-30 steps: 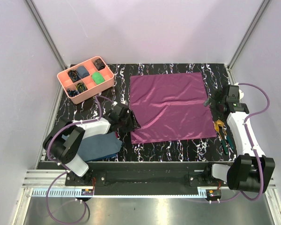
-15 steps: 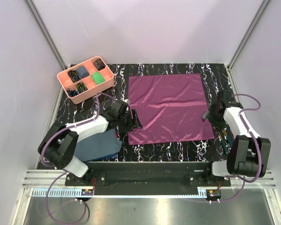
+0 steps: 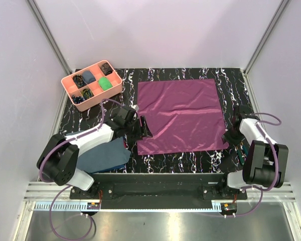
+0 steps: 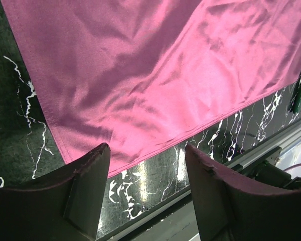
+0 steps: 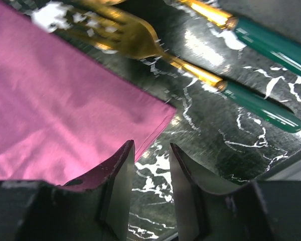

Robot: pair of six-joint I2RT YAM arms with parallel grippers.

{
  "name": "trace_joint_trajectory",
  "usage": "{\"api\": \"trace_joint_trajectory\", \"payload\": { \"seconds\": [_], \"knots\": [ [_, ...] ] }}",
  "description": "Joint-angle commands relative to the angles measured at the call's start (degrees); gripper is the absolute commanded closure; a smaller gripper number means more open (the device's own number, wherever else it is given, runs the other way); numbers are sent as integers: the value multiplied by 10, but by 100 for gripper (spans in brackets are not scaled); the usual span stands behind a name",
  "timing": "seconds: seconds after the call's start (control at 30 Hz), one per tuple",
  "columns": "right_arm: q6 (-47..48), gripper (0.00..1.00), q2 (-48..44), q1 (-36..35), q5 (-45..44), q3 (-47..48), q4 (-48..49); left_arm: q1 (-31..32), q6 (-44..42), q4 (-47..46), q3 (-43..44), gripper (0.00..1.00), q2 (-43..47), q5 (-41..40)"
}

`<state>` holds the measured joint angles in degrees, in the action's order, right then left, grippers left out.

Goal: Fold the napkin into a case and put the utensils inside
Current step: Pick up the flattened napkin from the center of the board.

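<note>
We find the napkin point(image 3: 180, 115) spread flat mid-worktop point(image 3: 190, 159). Its near-left corner sits just ahead of the left gripper point(image 4: 145, 150), whose jaws are wide apart and empty, and its near-right corner tip is at the right gripper point(image 5: 151, 148), fingers a narrow gap apart with nothing between them. The utensils point(image 5: 205, 75) lie on bare worktop just beyond that corner, by the right edge; from above the right arm hides most of them, and the wrist view cuts off one head. Both arms reach low, the left over a blue cloth point(image 3: 103, 156).
</note>
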<state>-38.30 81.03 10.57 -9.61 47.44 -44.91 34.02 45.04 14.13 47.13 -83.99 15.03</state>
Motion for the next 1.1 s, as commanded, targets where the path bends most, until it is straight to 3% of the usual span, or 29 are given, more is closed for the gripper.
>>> {"api": "trace_joint_trajectory", "payload": {
  "seconds": [0.0, 0.47, 0.57, 0.7, 0.87, 0.93, 1.07],
  "knots": [
    [-9, 56, -2, 23, -8, -9, 24, 2, -15, -9, 23, 36, 23, 19],
    [2, 50, 69, 49, 15, -9, 59, 0, -25, -6, 18, 36, 23, 20],
    [-5, 55, 66, 49, 20, -25, 68, 0, -21, -4, 8, 36, 25, 7],
    [-6, 75, 45, 49, 45, -40, 80, 1, -17, 2, -23, 32, 42, -29],
    [-4, 81, -2, 49, 50, -53, 81, 17, -3, 12, -45, 21, 64, -93],
    [-5, 83, -26, 49, 56, -54, 85, 31, 4, 23, -48, 22, 64, -118],
    [5, 87, -50, 49, 61, -59, 108, 82, 39, 51, -47, 35, 55, -206]
  ]
}}
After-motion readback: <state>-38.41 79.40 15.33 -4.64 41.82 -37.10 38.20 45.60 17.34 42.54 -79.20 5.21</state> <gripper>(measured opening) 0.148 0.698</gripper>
